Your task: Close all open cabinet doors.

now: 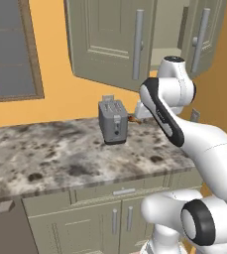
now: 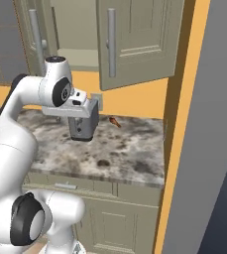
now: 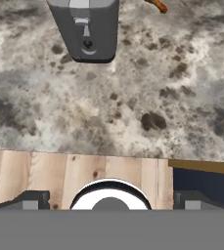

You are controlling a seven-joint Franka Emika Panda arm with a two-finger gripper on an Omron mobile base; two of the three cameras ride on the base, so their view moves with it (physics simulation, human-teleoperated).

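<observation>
1. We see two tall grey-beige cabinet doors up on the wall above the counter. Both are swung open.
2. The left cabinet door (image 1: 110,42) has a sunken panel and a long silver bar handle (image 1: 137,44). It swings out toward us.
3. The right cabinet door (image 1: 204,34) hangs open at the other side. Between them we see the pale inside of the cabinet (image 1: 167,30).
4. In the right base view, the near door (image 2: 140,39) sticks out over the counter, close to an orange wall (image 2: 182,124).
5. A grey toaster (image 1: 113,121) stands on the speckled stone counter (image 1: 45,154), under the left door.
6. A small orange thing (image 2: 114,120) lies on the counter by the back wall. We cannot tell what it is.
7. Our arm bends up in front of the cabinet, below the doors.
8. Our gripper (image 3: 108,201) points down at the counter. Its fingers (image 3: 30,201) stand wide apart and hold nothing.
9. Below the counter are short doors and a drawer (image 1: 120,191).
</observation>
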